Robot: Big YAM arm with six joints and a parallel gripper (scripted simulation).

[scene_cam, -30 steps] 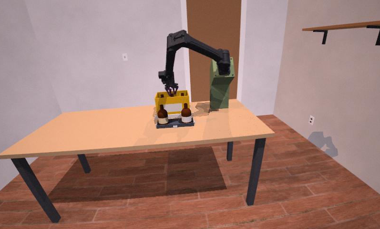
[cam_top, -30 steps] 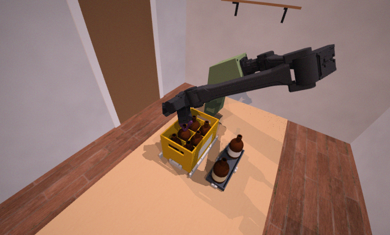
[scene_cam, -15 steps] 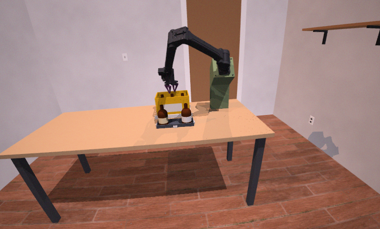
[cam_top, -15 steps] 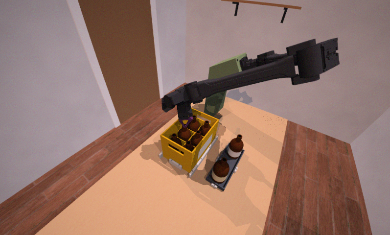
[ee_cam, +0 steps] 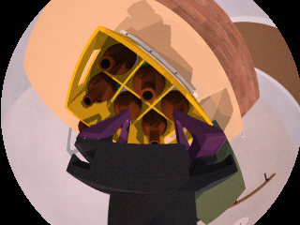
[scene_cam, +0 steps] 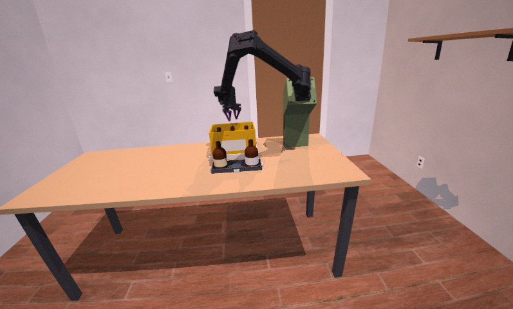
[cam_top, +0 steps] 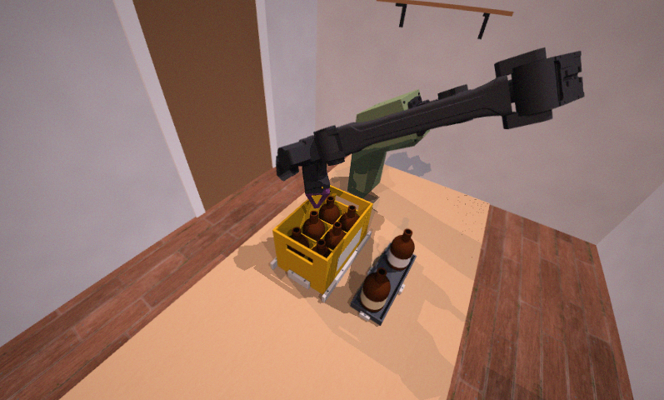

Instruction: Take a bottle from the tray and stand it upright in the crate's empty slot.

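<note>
The yellow crate stands on the table, and a brown bottle stands upright in every slot that I can see. My gripper hangs a little above the middle of the crate's far side, clear of the bottle necks. Its purple fingers are open with nothing between them. In the wrist view the fingers frame the top of one crate bottle from above without touching it. The dark tray lies to the right of the crate. It holds two upright labelled bottles, one at the far end and one at the near end.
The green arm base stands behind the crate at the table's far edge. In the exterior view the tray sits in front of the crate, with my gripper above both. A wall shelf hangs at the upper right.
</note>
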